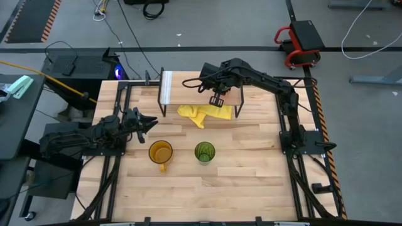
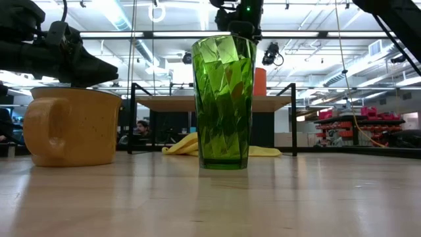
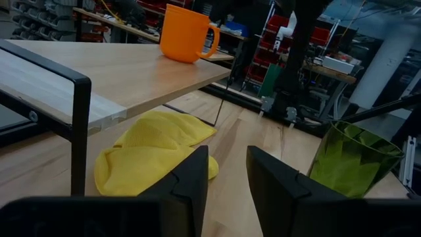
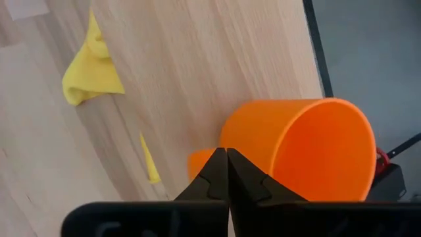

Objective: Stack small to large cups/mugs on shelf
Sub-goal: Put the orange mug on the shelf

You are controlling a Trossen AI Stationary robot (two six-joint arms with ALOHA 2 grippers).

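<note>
The small orange mug (image 3: 187, 33) stands upright on the raised wood shelf (image 1: 195, 94), near the end away from the white strip, and shows close up in the right wrist view (image 4: 309, 145). My right gripper (image 4: 227, 153) is shut and hovers just above the mug (image 2: 260, 82), beside its handle, without touching it. On the tabletop in front of the shelf stand the amber mug (image 1: 160, 152) and, to its right, the green tumbler (image 1: 205, 152), both upright. My left gripper (image 3: 227, 174) is open, well above the table left of the amber mug, pointing toward the shelf.
A crumpled yellow cloth (image 1: 200, 114) lies on the table, partly under the shelf's near edge. The shelf's thin black legs (image 3: 80, 131) stand at its corners. Bare tabletop (image 1: 207, 194) spreads near the front edge, in front of the two cups.
</note>
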